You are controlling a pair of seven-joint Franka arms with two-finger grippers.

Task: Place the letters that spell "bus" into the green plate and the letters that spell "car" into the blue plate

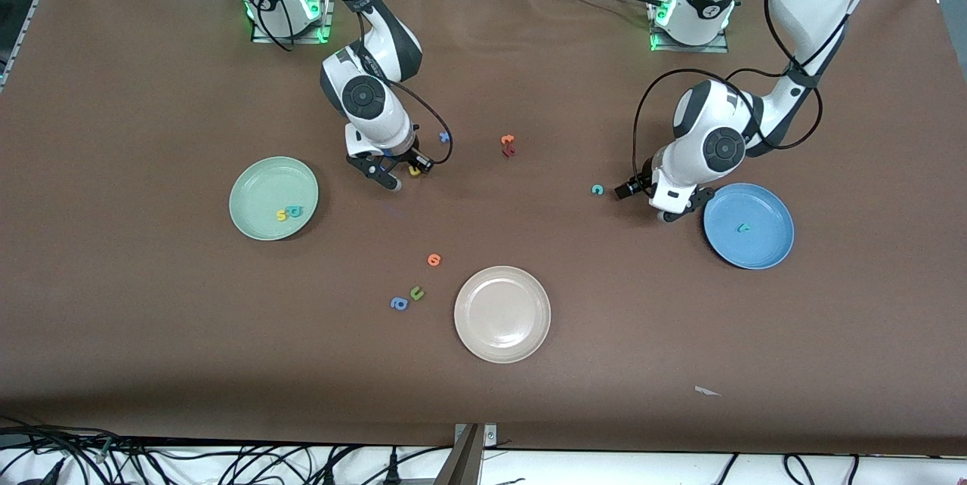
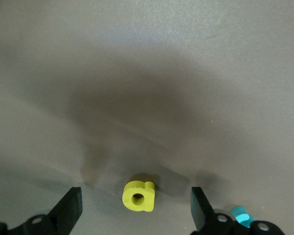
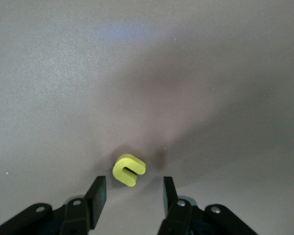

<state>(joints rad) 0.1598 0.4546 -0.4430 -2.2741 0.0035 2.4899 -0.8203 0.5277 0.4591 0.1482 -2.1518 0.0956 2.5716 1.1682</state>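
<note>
The green plate (image 1: 261, 183) holds a yellow s (image 1: 282, 215) and a teal b (image 1: 295, 211). The blue plate (image 1: 767, 243) holds a thin dark teal r (image 1: 743, 227). My right gripper (image 1: 403, 174) (image 3: 132, 190) is low over the table, open, its fingers fairly close together. The yellow u (image 1: 414, 170) (image 3: 129, 170) lies just ahead of its tips, untouched. My left gripper (image 1: 668, 211) (image 2: 135, 201) is wide open beside the blue plate. A yellow a (image 2: 138, 197) lies flat between its fingers, hidden in the front view. A teal c (image 1: 597, 189) lies on the table nearby.
A beige-white plate (image 1: 502, 313) sits near the front camera. An orange letter (image 1: 434, 259), an olive u (image 1: 416, 292) and a blue letter (image 1: 398, 304) lie beside it. Another blue letter (image 1: 444, 137) and orange-red letters (image 1: 508, 145) lie mid-table.
</note>
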